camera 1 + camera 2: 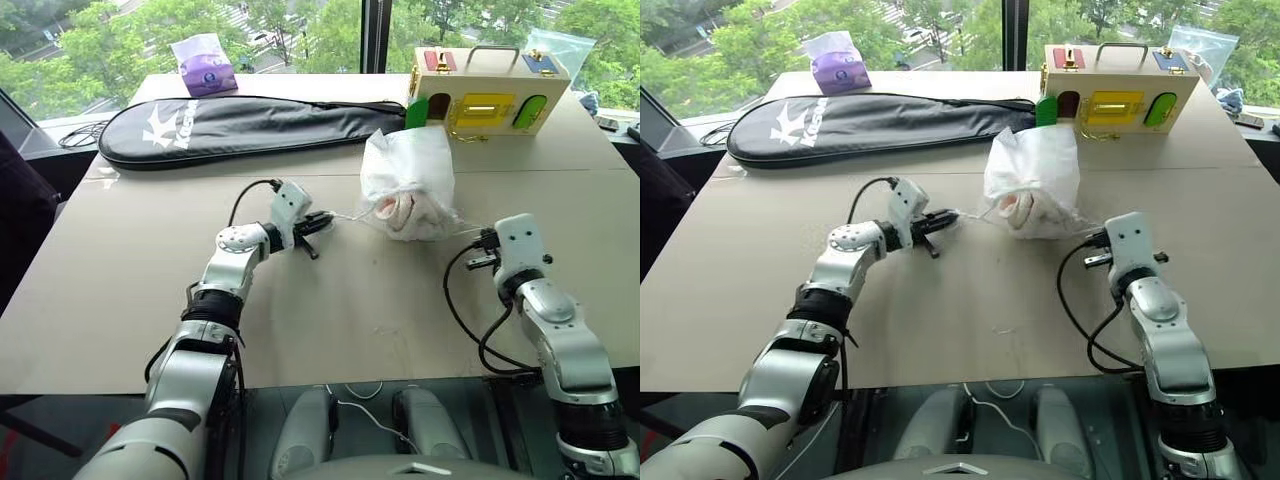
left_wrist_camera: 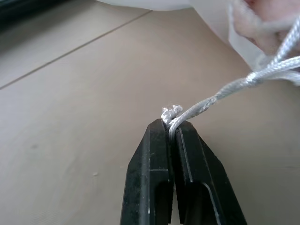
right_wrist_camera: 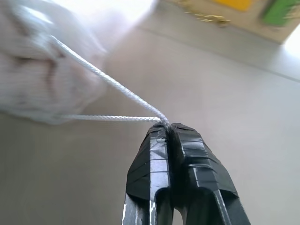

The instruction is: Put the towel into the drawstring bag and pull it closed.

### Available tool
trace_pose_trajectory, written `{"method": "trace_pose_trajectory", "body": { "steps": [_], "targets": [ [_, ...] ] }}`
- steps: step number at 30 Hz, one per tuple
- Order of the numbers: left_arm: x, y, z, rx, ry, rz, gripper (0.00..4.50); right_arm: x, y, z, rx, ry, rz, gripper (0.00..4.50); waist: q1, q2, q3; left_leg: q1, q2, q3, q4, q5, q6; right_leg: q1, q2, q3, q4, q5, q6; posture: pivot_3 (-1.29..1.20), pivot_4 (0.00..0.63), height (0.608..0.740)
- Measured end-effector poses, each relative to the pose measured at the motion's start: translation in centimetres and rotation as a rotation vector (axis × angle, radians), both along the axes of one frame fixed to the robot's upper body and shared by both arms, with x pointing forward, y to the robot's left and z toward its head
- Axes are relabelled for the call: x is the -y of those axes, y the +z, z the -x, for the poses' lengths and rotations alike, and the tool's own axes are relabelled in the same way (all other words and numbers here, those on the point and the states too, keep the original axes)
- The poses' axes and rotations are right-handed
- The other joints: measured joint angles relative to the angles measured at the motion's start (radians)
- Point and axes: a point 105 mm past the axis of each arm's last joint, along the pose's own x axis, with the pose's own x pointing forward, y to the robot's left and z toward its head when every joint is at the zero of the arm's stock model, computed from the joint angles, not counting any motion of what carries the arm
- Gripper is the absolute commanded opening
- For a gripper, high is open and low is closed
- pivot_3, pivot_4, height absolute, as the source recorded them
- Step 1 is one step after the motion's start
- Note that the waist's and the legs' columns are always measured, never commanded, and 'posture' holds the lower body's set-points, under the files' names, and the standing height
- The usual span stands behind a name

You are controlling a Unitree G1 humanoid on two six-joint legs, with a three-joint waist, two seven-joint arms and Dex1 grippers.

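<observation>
A big tan table is seen, with a long black racket case laid across its far side. Next to the case, a wooden box with coloured doors is set, and a purple tissue pack is placed at the far edge. The drawstring bag is sat in the middle of the table, and the towel is tucked inside its mouth. A cord is pinched tight by the left gripper beside the bag. Another cord is squeezed by the right gripper on the other side.
</observation>
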Motion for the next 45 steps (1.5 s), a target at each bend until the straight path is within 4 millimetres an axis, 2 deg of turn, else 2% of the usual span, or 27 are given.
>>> {"method": "trace_pose_trajectory", "body": {
  "steps": [3,4,6,8,9,10,12,15,17,19,21,23,25,27,30,33,34,35,36,37,39,40,42,45],
  "targets": [
    [-2.4,2.1,-1.7,0.12,0.162,-0.014,0.05,2.2,1.5,0.0,0.087,-0.122,0.016,0.0,0.004,0.0,0.0,0.0,0.0,-0.001,0.0,0.0,0.0,0.0,0.0,-0.001,0.0,0.0,0.0,0.0,0.15,0.74],
    [-3.0,3.4,-2.3,0.177,0.212,-0.013,0.05,2.8,2.3,-0.1,0.127,-0.156,0.024,0.0,0.005,0.0,0.0,-0.001,-0.001,-0.001,0.0,0.0,0.0,0.0,0.0,-0.001,0.0,0.0,0.0,0.0,0.15,0.74],
    [-3.8,7.5,-3.1,0.332,0.287,0.029,0.05,3.6,4.4,-0.2,0.23,-0.196,0.032,0.0,0.005,0.0,0.0,-0.001,-0.001,-0.001,0.0,0.0,0.0,0.0,-0.001,-0.001,0.0,0.0,0.0,0.0,0.15,0.74],
    [-4.0,11.6,-3.4,0.474,0.319,0.079,0.05,3.3,6.3,-0.3,0.327,-0.184,0.044,0.0,0.002,0.0,0.0,0.0,-0.001,0.0,0.0,0.0,0.0,0.0,-0.001,-0.001,0.0,0.0,0.0,0.0,0.15,0.74],
    [-4.0,11.9,-3.3,0.484,0.319,0.083,0.05,3.3,6.5,-0.3,0.334,-0.183,0.045,0.0,0.002,0.0,0.0,0.0,-0.002,0.0,0.0,0.0,0.0,0.0,-0.001,-0.001,0.0,0.0,0.0,0.0,0.15,0.74],
    [-3.9,14.2,-3.1,0.561,0.317,0.12,0.05,3.0,7.6,-0.3,0.394,-0.165,0.061,0.0,0.0,0.0,0.0,-0.001,-0.002,0.0,0.0,0.0,0.0,0.0,-0.001,-0.001,0.0,0.0,0.0,0.0,0.15,0.74],
    [-3.6,15.6,-3.0,0.61,0.303,0.133,0.05,2.8,8.7,-0.2,0.45,-0.151,0.092,0.0,0.0,0.0,0.0,0.0,-0.002,0.0,-0.001,0.0,0.0,0.0,-0.001,-0.001,-0.001,0.0,0.0,0.0,0.15,0.74],
    [-2.9,17.8,-2.8,0.667,0.278,0.155,0.05,2.1,11.8,-0.3,0.565,-0.107,0.148,0.0,-0.003,0.0,0.001,-0.001,-0.003,0.001,-0.001,0.0,0.0,-0.001,0.0,-0.001,0.0,0.0,0.0,0.0,0.15,0.74],
    [-2.2,20.9,-2.5,0.742,0.265,0.189,0.05,1.4,15.1,-0.4,0.663,-0.077,0.177,0.0,-0.003,-0.001,0.002,-0.002,-0.003,0.001,-0.001,0.0,0.0,-0.002,0.0,0.0,0.0,0.0,0.0,0.0,0.15,0.74],
    [-1.9,25.0,-1.7,0.844,0.267,0.242,0.05,0.8,19.1,0.0,0.786,-0.055,0.218,0.0,-0.003,-0.001,0.002,-0.002,-0.003,0.001,-0.001,0.0,0.0,-0.003,0.0,-0.001,0.0,0.0,0.0,0.0,0.15,0.74],
    [-2.4,29.1,-0.4,0.955,0.284,0.294,0.05,0.8,22.4,0.9,0.893,-0.063,0.246,0.0,-0.003,-0.001,0.002,-0.001,-0.003,0.001,-0.004,0.0,0.0,-0.003,0.0,-0.001,-0.002,0.0,0.001,0.0,0.15,0.74],
    [-3.5,31.2,0.2,0.995,0.313,0.349,0.05,1.2,24.5,1.5,0.962,-0.088,0.262,0.0,-0.003,-0.001,0.002,-0.001,-0.003,0.002,-0.007,0.0,0.0,-0.003,-0.001,0.0,-0.003,0.0,0.001,0.0,0.15,0.74],
    [-3.7,31.4,0.1,0.991,0.319,0.367,0.05,1.4,25.7,1.9,1.005,-0.105,0.27,0.0,-0.003,-0.001,0.002,-0.001,-0.003,0.003,-0.007,0.0,0.0,-0.004,-0.001,-0.001,-0.003,0.0,0.0,0.0,0.15,0.74],
    [-3.8,30.8,-0.5,0.961,0.326,0.367,0.05,1.7,26.8,2.4,1.053,-0.131,0.291,0.0,-0.002,-0.001,0.002,-0.002,-0.003,0.004,-0.007,0.0,0.0,-0.004,-0.001,-0.001,-0.003,0.0,0.0,0.0,0.15,0.74],
    [-3.6,30.0,-1.2,0.919,0.315,0.358,0.05,1.8,26.1,1.4,0.994,-0.103,0.317,0.0,-0.002,-0.001,0.001,-0.002,-0.003,0.006,-0.007,0.0,0.0,-0.003,-0.001,-0.001,-0.004,0.0,0.0,0.0,0.15,0.74],
    [-1.5,26.3,-2.7,0.77,0.217,0.282,0.05,0.8,19.5,-1.8,0.719,0.037,0.327,0.0,-0.003,-0.003,-0.001,0.0,-0.003,0.006,-0.007,0.0,0.0,0.001,-0.001,-0.002,-0.006,0.0,0.0,0.0,0.15,0.74],
    [-0.9,24.5,-3.1,0.723,0.194,0.267,0.05,0.2,17.9,-2.4,0.668,0.064,0.311,0.0,-0.004,0.0,0.002,-0.001,-0.003,0.006,-0.006,0.0,0.0,-0.001,-0.001,-0.001,-0.004,0.0,0.0,0.0,0.15,0.74],
    [-0.3,23.1,-3.5,0.68,0.184,0.278,0.05,-0.1,17.8,-2.6,0.666,0.07,0.305,0.0,-0.004,0.002,0.005,-0.005,-0.004,0.006,-0.005,0.0,0.0,-0.007,-0.002,0.002,0.0,0.0,0.001,0.0,0.15,0.74],
    [-0.2,22.4,-3.7,0.656,0.186,0.289,0.05,-0.1,18.8,-2.4,0.698,0.062,0.307,0.0,-0.004,0.002,0.007,-0.01,-0.004,0.005,-0.004,0.001,-0.001,-0.014,-0.002,0.003,0.002,0.0,0.001,0.0,0.15,0.74],
    [-0.4,22.6,-3.7,0.654,0.199,0.317,0.05,0.0,20.5,-1.9,0.762,0.042,0.314,0.0,-0.009,0.002,0.007,-0.017,-0.004,0.004,-0.001,0.004,-0.005,-0.02,-0.001,0.003,0.003,0.001,0.001,0.0,0.15,0.74],
    [-0.9,23.7,-3.5,0.675,0.214,0.368,0.05,0.8,23.2,-0.5,0.868,-0.009,0.323,0.0,-0.011,0.002,0.007,-0.02,-0.003,0.004,0.0,0.004,-0.006,-0.024,-0.001,0.003,0.005,0.001,0.001,0.0,0.15,0.74],
    [-1.1,24.5,-3.3,0.696,0.211,0.383,0.05,1.2,23.9,0.0,0.9,-0.026,0.323,0.0,-0.01,0.001,0.006,-0.02,-0.002,0.004,-0.002,0.004,-0.006,-0.023,0.0,0.002,0.003,0.001,0.001,0.0,0.15,0.74],
    [-0.8,26.0,-2.4,0.76,0.183,0.393,0.05,1.1,23.7,0.0,0.9,-0.028,0.314,0.0,-0.009,0.0,0.005,-0.018,-0.003,0.005,-0.004,0.004,-0.006,-0.023,-0.001,0.003,0.001,0.001,0.001,0.0,0.15,0.74],
    [-0.6,26.3,-2.2,0.774,0.175,0.399,0.05,1.0,23.7,-0.3,0.904,-0.025,0.319,0.0,-0.008,0.0,0.005,-0.019,-0.003,0.006,-0.004,0.004,-0.006,-0.023,-0.001,0.004,0.001,0.001,0.001,0.0,0.15,0.74]
  ]
}}
